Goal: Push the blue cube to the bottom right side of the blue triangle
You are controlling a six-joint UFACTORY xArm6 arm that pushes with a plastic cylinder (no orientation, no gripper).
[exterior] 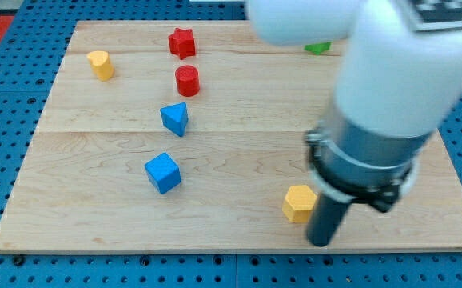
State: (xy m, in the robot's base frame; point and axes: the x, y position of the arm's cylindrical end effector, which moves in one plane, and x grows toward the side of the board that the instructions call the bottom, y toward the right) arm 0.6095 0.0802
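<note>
The blue cube (163, 173) lies left of the board's middle, toward the view's bottom. The blue triangle (175, 118) sits just above it, slightly to the right. My tip (321, 242) is near the view's bottom right, far to the right of both blue blocks. It stands just right of and below a yellow hexagonal block (299, 202), close to it or touching it.
A red cylinder (187, 81) and a red star (181, 42) lie above the blue triangle. A yellow block (100, 65) is at the top left. A green block (317, 48) is partly hidden by the arm at the top. The wooden board (87, 208) has blue pegboard around it.
</note>
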